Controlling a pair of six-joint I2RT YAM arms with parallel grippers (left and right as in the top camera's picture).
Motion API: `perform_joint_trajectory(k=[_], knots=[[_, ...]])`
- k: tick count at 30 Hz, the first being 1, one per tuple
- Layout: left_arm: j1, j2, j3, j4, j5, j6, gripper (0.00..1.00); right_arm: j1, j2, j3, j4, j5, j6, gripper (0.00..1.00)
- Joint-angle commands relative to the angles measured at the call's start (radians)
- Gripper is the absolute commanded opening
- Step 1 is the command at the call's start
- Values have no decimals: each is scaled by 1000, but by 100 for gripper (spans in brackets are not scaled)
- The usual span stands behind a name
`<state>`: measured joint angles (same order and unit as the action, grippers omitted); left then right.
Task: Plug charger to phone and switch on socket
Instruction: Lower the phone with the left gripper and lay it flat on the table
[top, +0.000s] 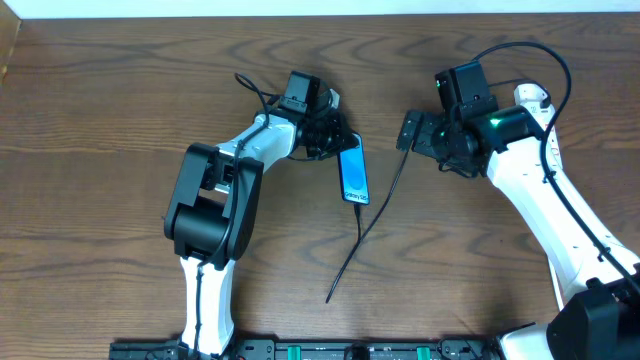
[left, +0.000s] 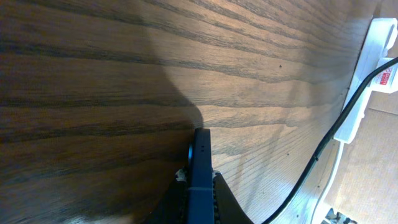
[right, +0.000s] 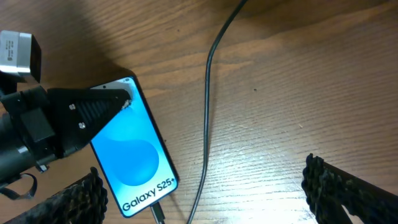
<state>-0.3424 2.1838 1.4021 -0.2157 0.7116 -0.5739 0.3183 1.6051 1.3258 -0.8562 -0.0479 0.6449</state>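
Phone (right: 134, 162) screen reading "Galaxy S25+", left jaws pinching its top end, right jaws spread wide

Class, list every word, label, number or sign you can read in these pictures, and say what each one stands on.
"Galaxy S25+": white letters on the blue screen of the phone.
red label on the white power strip: print too small to read.
white tag at the upper left edge of the right wrist view: small print, too blurred to read.
No other text is visible.
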Motion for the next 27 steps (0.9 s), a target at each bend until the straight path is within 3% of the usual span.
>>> perform_joint_trajectory(k=[1,12,18,25,27], knots=[[-4,14,7,-7,-6,-4,7,6,-10,2,-1,16,-14,99],[-4,14,7,-8,-6,-4,8,6,-10,2,-5,16,-14,99],[-4,14,7,-8,-6,-4,30,6,-10,2,-5,16,-14,99],[-4,14,7,-10,-7,-4,34,6,-10,2,-5,16,-14,99],[-4,14,7,-10,-7,-3,40,6,-10,2,-6,16,-14,99]])
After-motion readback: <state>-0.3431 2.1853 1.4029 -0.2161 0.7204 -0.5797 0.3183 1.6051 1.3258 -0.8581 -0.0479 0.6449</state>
